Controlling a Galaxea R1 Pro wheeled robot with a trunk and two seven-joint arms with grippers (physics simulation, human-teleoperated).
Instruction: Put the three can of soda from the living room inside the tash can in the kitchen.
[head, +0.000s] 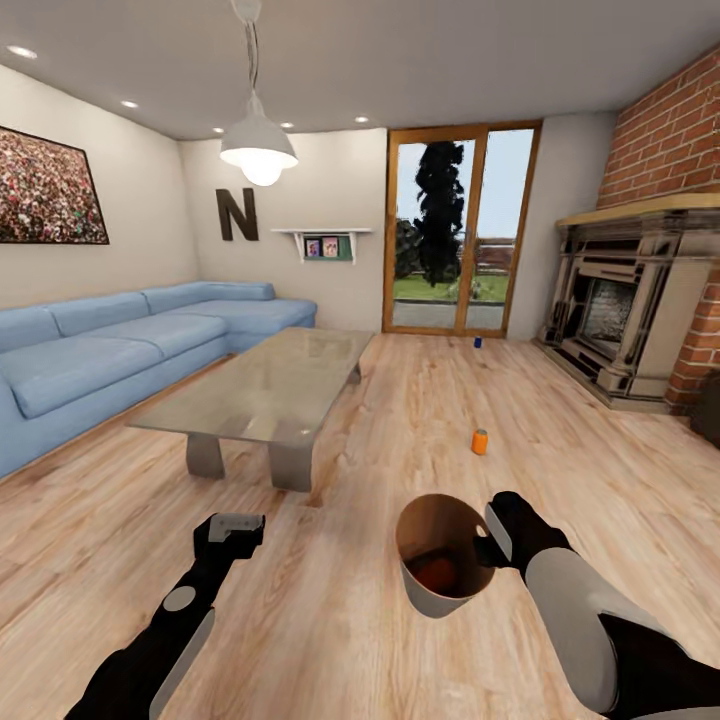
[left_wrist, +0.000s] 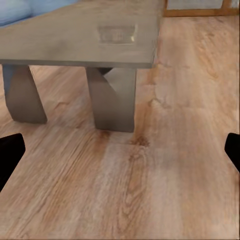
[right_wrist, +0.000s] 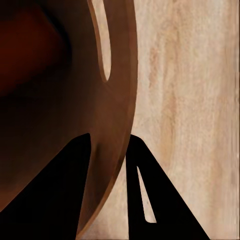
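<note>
Small round tapered bin (head: 440, 590), pale grey outside, coppery brown inside, is held off the wood plank floor (head: 330, 620) by the right gripper (head: 492, 547), mouth tilted toward the camera. An orange object (head: 437, 572) sits in its bottom, likely one soda can already collected. In the right wrist view the two dark fingers (right_wrist: 147, 200) straddle the bin wall (right_wrist: 117, 115), one inside and one outside, clamped on the rim: a rim pinch that keeps the mouth open for more drops.

Second orange drink can (head: 480, 441) stands upright on the floor ahead, well clear of the bin. Small dark blue can (head: 478, 342) stands further off, near the wood-framed glass door (head: 462, 230).

Left gripper (head: 236, 526) hangs empty, fingers spread wide in the left wrist view, pointing at the legs of the glass-topped low table (head: 270, 385). Presumably kept free for picking.

My read: carrying the bin to the cans saves trips; the orange one is next.
</note>
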